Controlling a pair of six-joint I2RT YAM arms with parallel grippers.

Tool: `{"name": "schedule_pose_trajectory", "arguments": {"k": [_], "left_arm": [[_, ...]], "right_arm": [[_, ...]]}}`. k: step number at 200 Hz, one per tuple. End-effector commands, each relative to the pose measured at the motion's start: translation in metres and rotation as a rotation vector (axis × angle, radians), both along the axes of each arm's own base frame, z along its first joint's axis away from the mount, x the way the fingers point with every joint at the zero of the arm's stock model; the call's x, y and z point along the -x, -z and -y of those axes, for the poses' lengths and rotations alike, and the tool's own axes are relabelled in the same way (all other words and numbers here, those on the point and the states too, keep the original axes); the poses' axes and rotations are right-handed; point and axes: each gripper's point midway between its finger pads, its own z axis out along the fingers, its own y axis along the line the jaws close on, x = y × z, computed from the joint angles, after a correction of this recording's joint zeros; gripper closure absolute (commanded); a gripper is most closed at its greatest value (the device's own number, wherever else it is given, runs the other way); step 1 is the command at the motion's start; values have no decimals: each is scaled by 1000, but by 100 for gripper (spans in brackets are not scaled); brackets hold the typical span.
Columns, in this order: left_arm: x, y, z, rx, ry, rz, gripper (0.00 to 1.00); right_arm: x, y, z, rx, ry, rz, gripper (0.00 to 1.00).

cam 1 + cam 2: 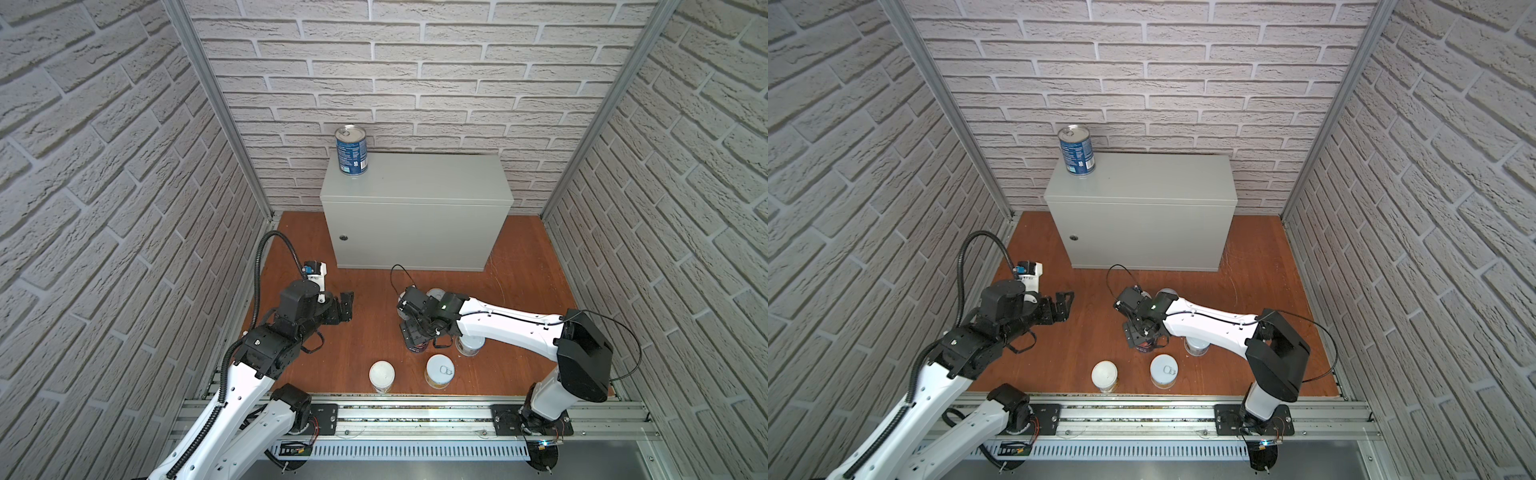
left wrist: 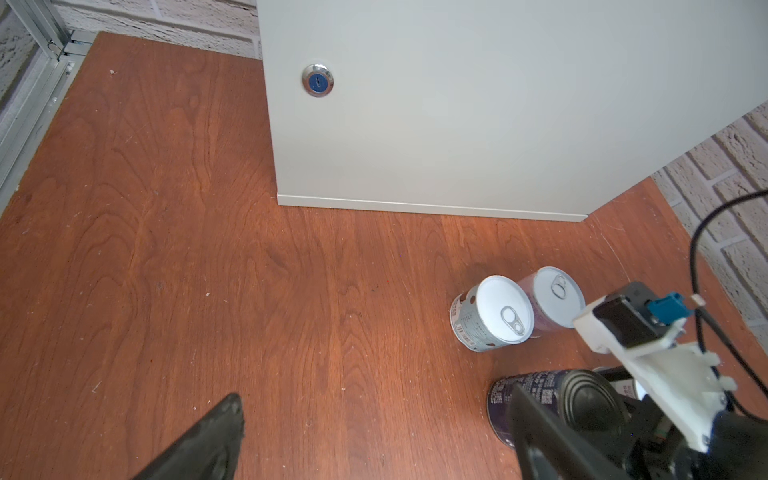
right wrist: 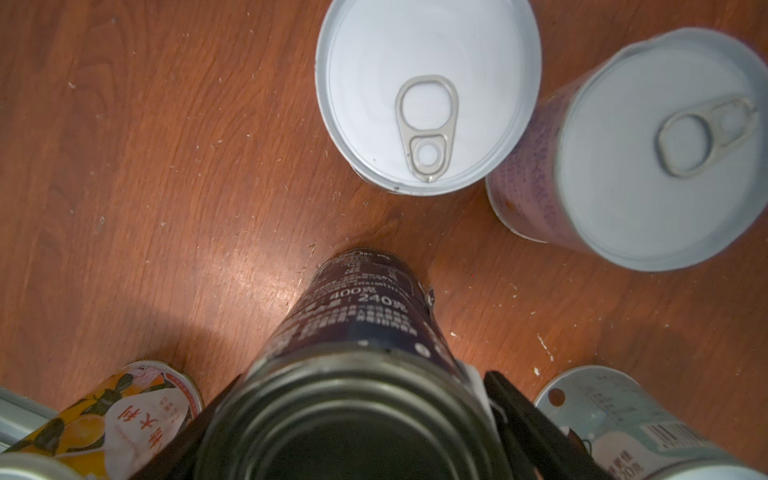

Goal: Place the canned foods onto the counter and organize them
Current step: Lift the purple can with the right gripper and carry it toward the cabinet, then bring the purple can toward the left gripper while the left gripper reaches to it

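Yellow can (image 1: 381, 375) and a second yellow can (image 1: 439, 371) stand nearest on the floor (image 1: 365, 282). Behind, the right gripper (image 1: 413, 337) has fingers on both sides of the dark can (image 3: 365, 316); I cannot tell if it presses. A pale blue can (image 3: 623, 424) is just beside. Farther stand a second pale can (image 2: 492, 313) and a pink can (image 2: 552, 299). The left gripper (image 1: 348, 306) hangs wide open. Farthest, a blue can (image 1: 351, 151) stands on the counter (image 1: 415, 178), back left.

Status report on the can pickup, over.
Left gripper open, empty. Right gripper straddling dark can on floor, grip unconfirmed. Blue can on counter. Yellow can, pale-blue can crowd it.
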Motion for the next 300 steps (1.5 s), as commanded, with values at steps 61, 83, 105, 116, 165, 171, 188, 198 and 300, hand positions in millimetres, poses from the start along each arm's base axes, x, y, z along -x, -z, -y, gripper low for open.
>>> {"name": "schedule_pose_trajectory", "arguments": {"k": [61, 83, 105, 116, 165, 171, 188, 198, 300], "left_arm": [[-3, -1, 3, 5, 11, 15, 2], [-6, 6, 5, -7, 18, -11, 2], [-6, 3, 11, -1, 48, -15, 2], [-6, -2, 12, 1, 57, -9, 2], [-11, -17, 18, 6, 85, 27, 2], [-11, -19, 20, 9, 96, 27, 2], [-12, -20, 28, 18, 121, 30, 2], [-13, -21, 32, 22, 138, 41, 2], [5, -54, 97, -19, 409, 150, 2]], "right_arm": [[-3, -10, -4, -44, 7, 28, 43], [-5, -18, -7, -69, 6, 40, 45], [-11, -28, -15, -122, 3, 53, 46], [-15, -35, -18, -154, 4, 64, 46], [-27, -72, -32, -301, -8, 90, 49], [-28, -77, -33, -315, -16, 96, 49], [-28, -86, -31, -327, -33, 107, 49], [-27, -88, -28, -334, -35, 110, 49], [-28, -131, 14, -490, -32, 172, 49]]}}
